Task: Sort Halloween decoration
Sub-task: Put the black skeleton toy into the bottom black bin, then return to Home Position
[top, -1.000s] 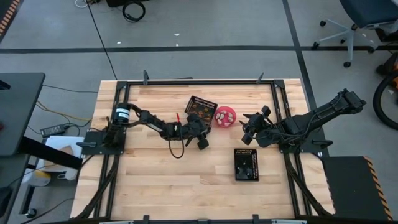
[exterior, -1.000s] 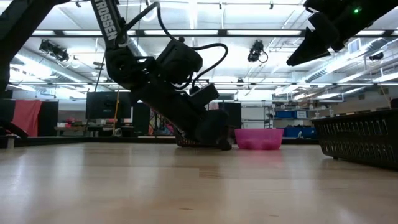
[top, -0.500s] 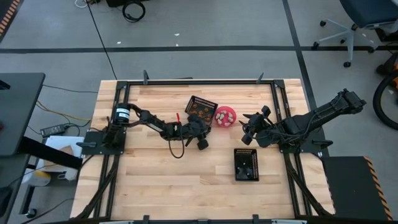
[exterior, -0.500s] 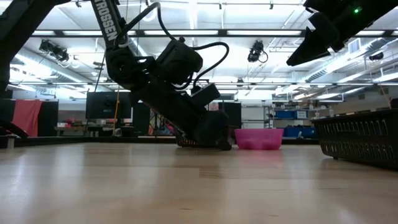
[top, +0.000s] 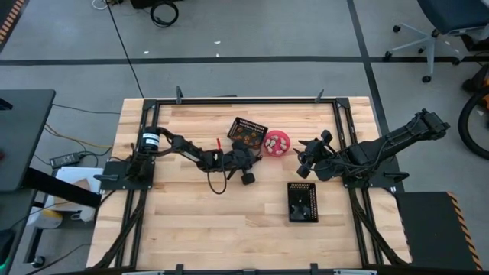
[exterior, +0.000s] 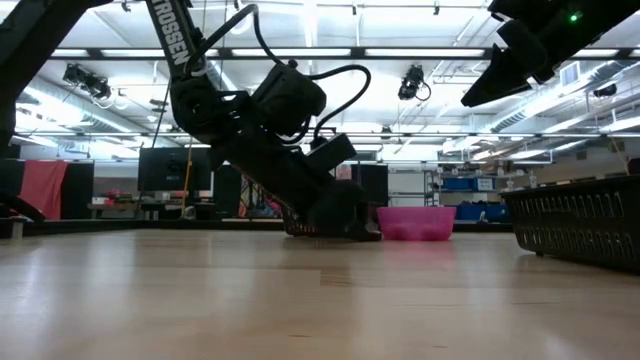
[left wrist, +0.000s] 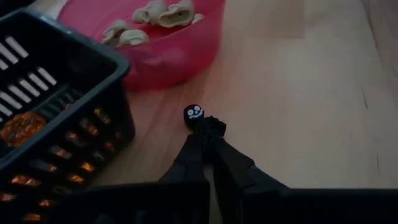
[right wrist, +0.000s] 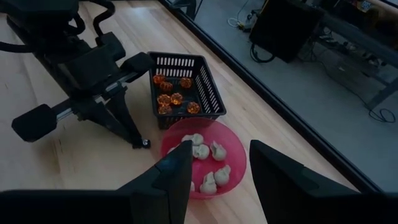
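High view, sorting looks mostly done. Orange trinkets [right wrist: 174, 93] sit in the basket [top: 248, 130] upper centre of frame, pale trinkets [right wrist: 205, 163] in the pink bowl [top: 276, 142] just right of it, black ones [top: 301, 206] presumably in the second basket [top: 302, 202] lower right of centre, contents hard to make out there.

Left wrist view: one black trinket [left wrist: 194, 114] with a white face, lying on the tabletop [top: 183, 221] just beside the pink bowl and the orange basket, in neither. Left hand [left wrist: 211, 127] tips pinched together right at it, touching or nearly so; cannot tell whether actually grasping it or just closed next to it. Same hand low on the tabletop in low view, in front of the bowl.

Right hand [right wrist: 214, 158] hovering to the right of the pink bowl, fingers spread, holding nothing, apparently waiting.

Remaining, as a judgement: that stray black piece needs carrying to the lower-right basket. No other loose trinkets visible on the tabletop, so likely last or near-last item.
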Robot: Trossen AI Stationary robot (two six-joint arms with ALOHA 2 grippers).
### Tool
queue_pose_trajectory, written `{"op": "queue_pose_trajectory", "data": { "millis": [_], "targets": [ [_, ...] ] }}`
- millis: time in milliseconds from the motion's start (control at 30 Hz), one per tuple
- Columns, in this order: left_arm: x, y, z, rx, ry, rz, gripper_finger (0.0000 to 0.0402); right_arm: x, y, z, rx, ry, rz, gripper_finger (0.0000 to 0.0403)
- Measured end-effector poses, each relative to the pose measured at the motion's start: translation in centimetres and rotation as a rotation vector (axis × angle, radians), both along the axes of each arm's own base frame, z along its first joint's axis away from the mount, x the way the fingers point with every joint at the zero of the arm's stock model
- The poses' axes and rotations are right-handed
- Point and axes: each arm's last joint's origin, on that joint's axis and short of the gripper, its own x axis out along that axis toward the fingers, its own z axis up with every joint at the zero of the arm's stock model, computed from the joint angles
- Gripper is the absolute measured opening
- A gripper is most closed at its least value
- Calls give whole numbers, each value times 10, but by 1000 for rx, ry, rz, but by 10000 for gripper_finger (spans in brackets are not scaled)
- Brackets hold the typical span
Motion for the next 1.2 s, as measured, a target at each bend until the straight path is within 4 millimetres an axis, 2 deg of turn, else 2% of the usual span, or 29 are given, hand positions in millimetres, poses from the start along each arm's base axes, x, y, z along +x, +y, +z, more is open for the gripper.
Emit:
{"op": "queue_pose_trajectory", "data": {
  "millis": [233,333,433,567,700,867,933,1033,1200],
  "targets": [
    [2,-17,2,10,-22,-132,1,0,0,0,3,1,2,164],
    [5,-31,7,-14,-93,-230,0,0,0,0,3,0,2,164],
    [12,-41,18,-11,-184,-256,0,0,0,0,3,0,2,164],
    [33,-50,42,-30,-289,-326,0,0,0,0,6,-4,0,164],
    [63,-72,60,-53,-340,-451,0,0,0,0,6,-4,-1,164],
    [97,-98,74,-10,-275,-549,0,0,0,0,3,-5,-4,164],
    [105,-103,71,-5,-236,-561,2,0,0,0,3,-5,-4,164],
    [106,-108,69,9,-224,-575,28,0,0,0,8,-4,-1,164],
    [107,-105,73,3,-236,-586,110,0,0,0,4,2,-2,164]
  ]
}}
